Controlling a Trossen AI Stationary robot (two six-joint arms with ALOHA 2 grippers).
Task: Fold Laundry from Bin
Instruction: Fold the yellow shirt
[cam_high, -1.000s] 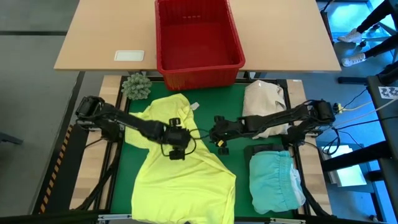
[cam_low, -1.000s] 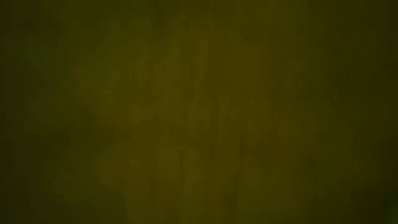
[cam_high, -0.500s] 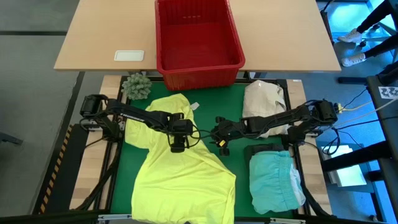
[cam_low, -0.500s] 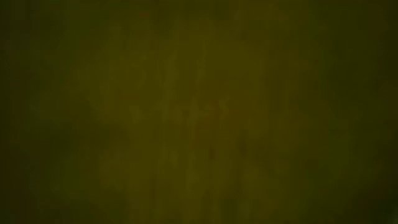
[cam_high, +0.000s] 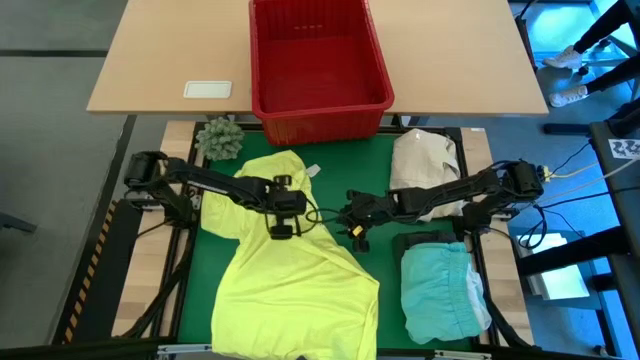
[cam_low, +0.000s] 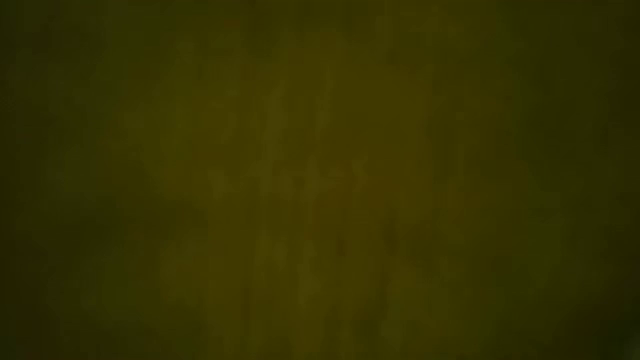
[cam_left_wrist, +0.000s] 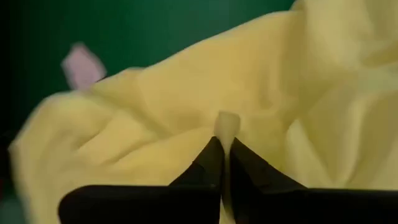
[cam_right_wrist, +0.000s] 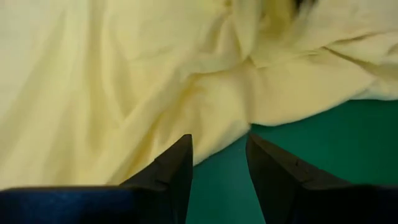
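**Left jaws pinch the yellow shirt on the green mat; right jaws open at its edge**

The bright yellow garment (cam_high: 295, 275) lies spread and rumpled on the green mat (cam_high: 370, 170) of your worktop, reaching from just below the bin down to the near edge. A small white tag (cam_high: 312, 171) shows at its upper end.

Your left gripper (cam_high: 282, 207) sits over the upper middle of this garment. In the left wrist view its jaws are closed together, with a small fold of yellow cloth (cam_left_wrist: 226, 124) pinched up between the tips.

Your right gripper (cam_high: 353, 222) reaches in from the right, low over the mat at the garment's right edge. In the right wrist view its jaws stand apart and hold nothing; green mat shows between them and the yellow hem (cam_right_wrist: 249, 112) lies just ahead.

To the right of the yellow garment, the light turquoise garment (cam_high: 440, 290) lies folded near the front right corner. A dark garment (cam_high: 420, 240) peeks out from under its far edge. Behind these, under the right arm, rests the cream-white bundle (cam_high: 425, 160).

The red bin (cam_high: 318, 105) stands on the wooden table (cam_high: 170, 60) at the mat's far edge; its inside looks bare. A white card (cam_high: 208, 89) lies on that table to the bin's left, and a small green spiky ball (cam_high: 219, 137) sits at the mat's far left corner.

The low view is entirely dark and shows nothing.
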